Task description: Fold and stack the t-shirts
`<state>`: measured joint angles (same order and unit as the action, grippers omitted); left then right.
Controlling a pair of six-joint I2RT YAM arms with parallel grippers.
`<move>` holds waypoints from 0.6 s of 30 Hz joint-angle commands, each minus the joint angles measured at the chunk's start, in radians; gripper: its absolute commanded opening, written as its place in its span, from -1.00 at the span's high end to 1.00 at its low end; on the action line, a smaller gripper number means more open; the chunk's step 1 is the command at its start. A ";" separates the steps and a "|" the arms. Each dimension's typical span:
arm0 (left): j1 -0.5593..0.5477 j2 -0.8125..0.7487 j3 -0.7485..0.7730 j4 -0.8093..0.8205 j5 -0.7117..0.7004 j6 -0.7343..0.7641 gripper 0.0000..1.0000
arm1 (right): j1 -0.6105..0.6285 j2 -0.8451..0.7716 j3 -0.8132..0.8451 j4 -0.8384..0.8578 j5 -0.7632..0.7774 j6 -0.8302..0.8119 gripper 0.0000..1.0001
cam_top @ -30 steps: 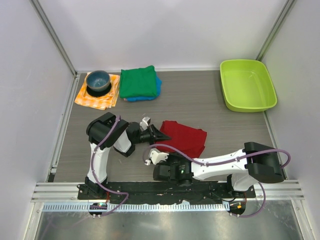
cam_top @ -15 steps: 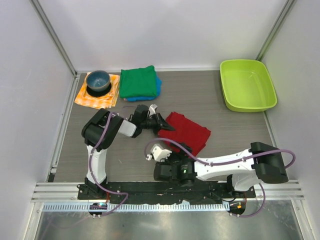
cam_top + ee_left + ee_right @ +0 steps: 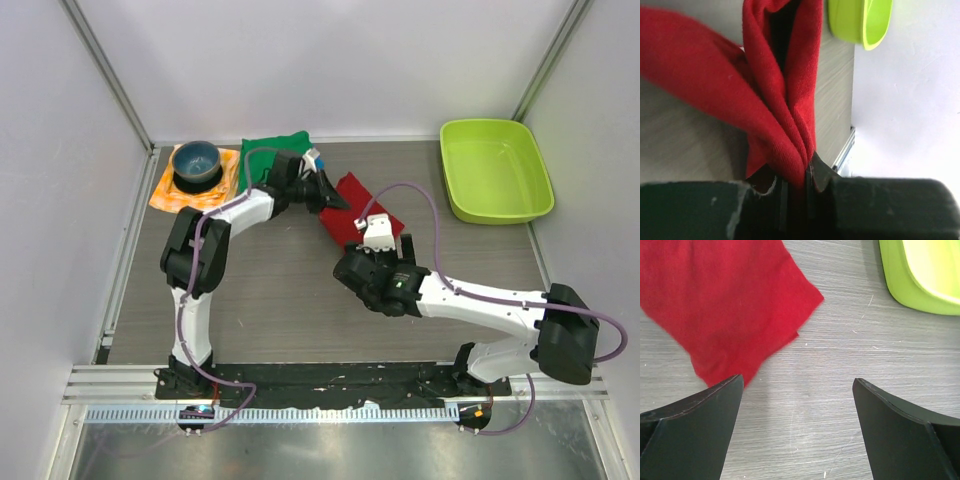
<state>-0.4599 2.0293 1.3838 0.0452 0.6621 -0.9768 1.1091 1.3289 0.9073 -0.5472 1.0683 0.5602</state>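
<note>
We found the left gripper clenched on a bunched fold of the dark red t-shirt, in the upper middle of the top view, just right of the folded green t-shirt. The right gripper stood spread wide and grasped nothing, hovering over the table by the red shirt's corner, with the lime tub at upper right.

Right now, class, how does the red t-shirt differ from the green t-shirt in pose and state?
The red t-shirt is pinched by the left tool; the green t-shirt is held by neither tool. The red t-shirt bunches at the grip; the green t-shirt lies folded flat. Both are plain, single-coloured.
</note>
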 commanded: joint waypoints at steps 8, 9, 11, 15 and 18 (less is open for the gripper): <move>0.076 0.365 0.843 -0.549 0.010 0.334 1.00 | -0.028 -0.060 -0.123 0.153 -0.094 0.121 -0.95; 0.082 0.417 0.957 -0.580 0.011 0.354 1.00 | -0.028 -0.059 -0.131 0.170 -0.103 0.132 -0.96; 0.111 0.468 1.050 -0.622 0.031 0.349 1.00 | -0.028 -0.047 -0.149 0.194 -0.120 0.129 -0.96; 0.176 0.534 1.166 -0.530 0.094 0.274 1.00 | -0.028 -0.027 -0.169 0.257 -0.159 0.129 -0.96; 0.228 0.520 1.141 -0.454 0.128 0.233 1.00 | -0.028 -0.017 -0.194 0.291 -0.177 0.119 -0.96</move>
<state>-0.3099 2.5759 2.4886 -0.4965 0.7013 -0.6983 1.0779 1.3033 0.7345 -0.3660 0.9096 0.6579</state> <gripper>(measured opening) 0.151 0.978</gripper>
